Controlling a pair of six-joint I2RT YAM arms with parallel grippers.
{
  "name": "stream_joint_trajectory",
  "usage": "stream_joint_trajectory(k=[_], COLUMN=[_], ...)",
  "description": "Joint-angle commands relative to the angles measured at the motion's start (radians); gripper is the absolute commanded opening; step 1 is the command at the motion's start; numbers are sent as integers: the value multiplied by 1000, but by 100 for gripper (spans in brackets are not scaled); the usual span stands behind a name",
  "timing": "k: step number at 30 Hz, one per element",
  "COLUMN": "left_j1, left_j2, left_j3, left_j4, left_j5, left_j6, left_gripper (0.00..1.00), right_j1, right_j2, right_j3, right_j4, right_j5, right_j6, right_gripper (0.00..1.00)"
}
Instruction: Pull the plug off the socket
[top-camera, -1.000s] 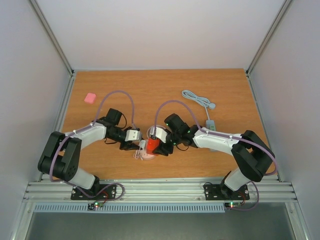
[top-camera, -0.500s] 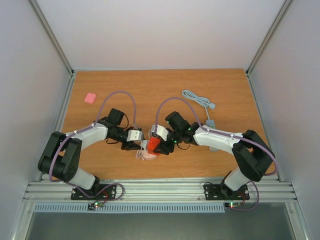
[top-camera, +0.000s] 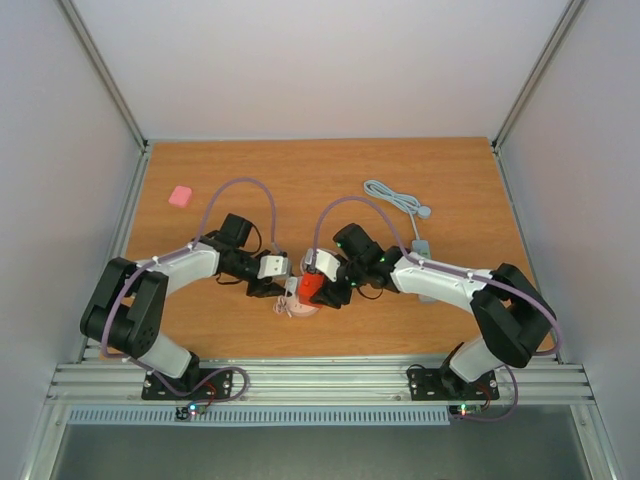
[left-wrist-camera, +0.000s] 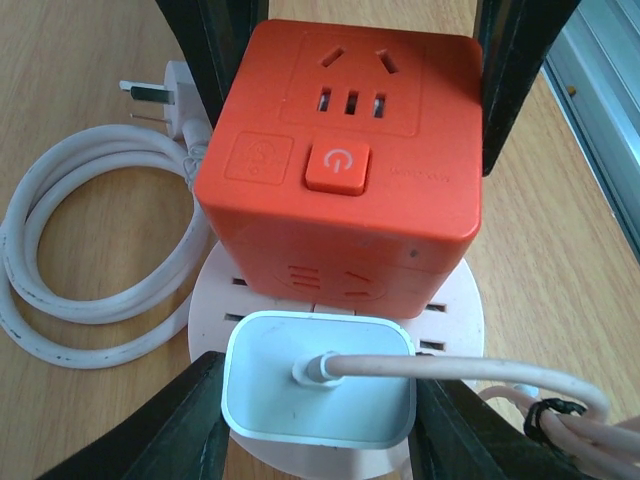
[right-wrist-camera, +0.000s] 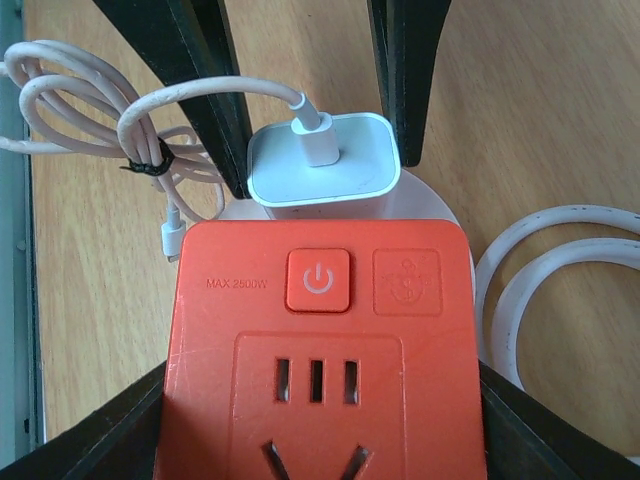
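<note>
An orange cube socket (top-camera: 310, 288) with a power button stands on a round pale base (left-wrist-camera: 452, 312). My right gripper (right-wrist-camera: 320, 425) is shut on the cube's two sides. A white square plug (left-wrist-camera: 318, 395) with a thin cable sits against the cube's side face. My left gripper (left-wrist-camera: 318, 405) is shut on this plug, one black finger on each side. In the top view the two grippers (top-camera: 283, 288) (top-camera: 320, 290) meet nose to nose at the table's near middle. The plug's prongs are hidden, so I cannot tell how deep it sits.
A thick white cord (left-wrist-camera: 80, 250) with its own wall plug lies coiled beside the base. A bundled thin cable (right-wrist-camera: 100, 120) trails from the white plug. A small pink block (top-camera: 180, 196) lies far left, a grey cable and adapter (top-camera: 405, 210) at the right.
Both grippers, with the cube and plug between them, have drifted slightly to the right and away from the near edge. Neither grip has changed.
</note>
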Motion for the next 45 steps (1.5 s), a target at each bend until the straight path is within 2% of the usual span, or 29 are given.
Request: stream_joint_trajectory(k=[1, 17, 22, 26, 32, 34, 39, 45], left_j1=[1, -15, -34, -35, -37, -37, -37, -37], left_j2=[64, 93, 90, 84, 87, 87, 95, 93], left_j3=[-36, -16, -34, -38, -34, -33, -21, -5], left_j4=[17, 38, 65, 75, 83, 88, 85, 81], left_j5=[-255, -295, -322, -328, -337, -341, -348, -360], left_j6=[-51, -107, -113, -118, -130, -136, -148, -163], left_gripper=[30, 28, 27, 27, 27, 26, 26, 27], right_j1=[9, 63, 46, -23, -69, -68, -30, -34], right_j2=[-87, -98, -84, -77, -65, -68, -93, -107], right_j3=[13, -21, 31, 69, 97, 87, 27, 19], right_j4=[119, 129, 85, 65, 20, 27, 61, 48], right_j5=[-115, 48, -30, -121, -232, -226, -95, -83], right_j6=[-5, -82, 6, 62, 97, 85, 6, 12], right_gripper=[24, 24, 24, 24, 23, 23, 23, 22])
